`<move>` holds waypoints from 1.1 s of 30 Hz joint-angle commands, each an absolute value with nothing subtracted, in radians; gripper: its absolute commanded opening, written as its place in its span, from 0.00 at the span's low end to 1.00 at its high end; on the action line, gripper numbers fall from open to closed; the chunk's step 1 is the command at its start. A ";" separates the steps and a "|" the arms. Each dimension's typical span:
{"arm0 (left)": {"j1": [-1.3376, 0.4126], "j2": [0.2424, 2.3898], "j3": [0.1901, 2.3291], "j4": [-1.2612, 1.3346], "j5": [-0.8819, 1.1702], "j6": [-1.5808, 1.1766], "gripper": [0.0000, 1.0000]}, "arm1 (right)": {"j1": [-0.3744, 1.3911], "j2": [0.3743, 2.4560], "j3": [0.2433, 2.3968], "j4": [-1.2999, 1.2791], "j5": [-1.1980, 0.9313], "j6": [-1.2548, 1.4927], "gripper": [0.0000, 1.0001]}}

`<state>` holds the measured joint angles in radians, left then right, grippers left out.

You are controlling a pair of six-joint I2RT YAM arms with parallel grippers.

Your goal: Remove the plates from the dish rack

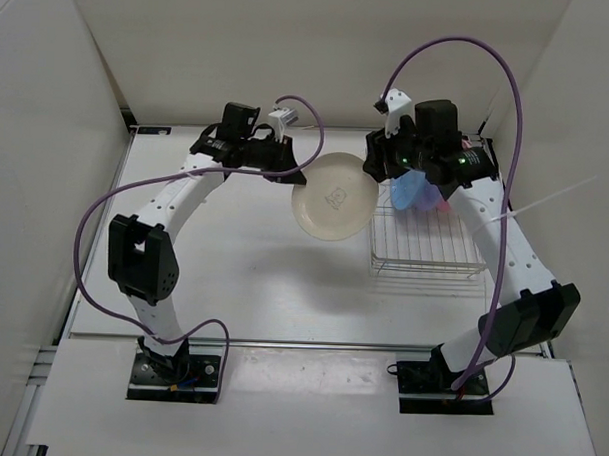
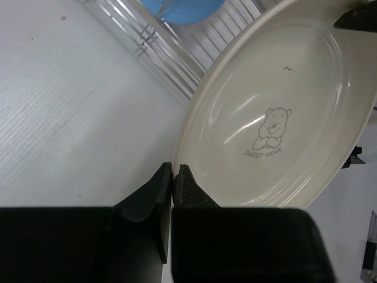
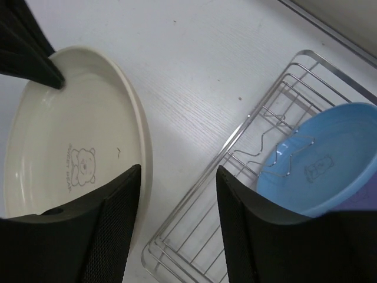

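The cream plate (image 1: pixel 334 196) appears held clear of the surface (image 1: pixel 233 276), just beside the rack (image 1: pixel 428 270) on the side facing the left arm. The left tool (image 2: pixel 175 171) is fully closed and pinches the plate's rim at the edge away from the rack. The right tool (image 3: pixel 178 171) stands partly open and grips nothing, with one finger just beside the rim nearest the rack. First hazard, in my judgement: a single thin pinch at the edge carries the plate, so its weight could lever it out of the fingers or tip it downward. I would move slowly. Second hazard: the right tool's finger sits close to the rim, so a sideways withdrawal could knock the plate loose. I would back it straight off. Third hazard: the plate's rim lies close to the rack's wire frame, and a swing toward the rack could snag it. The blue plate (image 3: pixel 324 159), purple plate (image 1: pixel 426 196) and pink plate (image 1: pixel 443 205) lean in the rack's far end, under the right arm. Open room lies away from the rack, across the surface ahead of the left arm. The wall (image 1: pixel 26 178) bounds that side, well apart from the plate.
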<state>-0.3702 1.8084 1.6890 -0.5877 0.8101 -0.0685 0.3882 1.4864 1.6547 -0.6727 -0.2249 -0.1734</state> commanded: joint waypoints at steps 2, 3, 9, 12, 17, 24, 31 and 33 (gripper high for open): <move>-0.286 1.708 1.576 -0.496 0.750 -0.170 0.11 | 0.373 1.532 1.671 -0.627 -0.010 -0.158 0.59; -0.264 1.707 1.554 -0.485 0.727 -0.170 0.11 | 0.359 1.545 1.671 -0.617 0.017 -0.147 0.59; -0.089 1.782 1.494 -0.500 0.545 -0.208 0.11 | 0.249 1.545 1.661 -0.607 0.026 -0.106 0.60; -0.038 1.867 1.532 -0.529 0.503 -0.242 0.11 | 0.236 1.531 1.661 -0.607 0.040 -0.106 0.60; 0.031 2.055 1.623 -0.548 0.514 -0.290 0.11 | 0.236 1.494 1.641 -0.598 0.051 -0.124 0.60; 0.040 2.177 1.689 -0.591 0.451 -0.301 0.11 | 0.236 1.424 1.609 -0.589 0.072 -0.135 0.60; 0.040 2.207 1.718 -0.611 0.428 -0.310 0.11 | 0.236 1.394 1.588 -0.580 0.060 -0.135 0.66; 0.031 2.218 1.718 -0.620 0.428 -0.310 0.23 | 0.236 1.394 1.577 -0.580 0.070 -0.135 0.69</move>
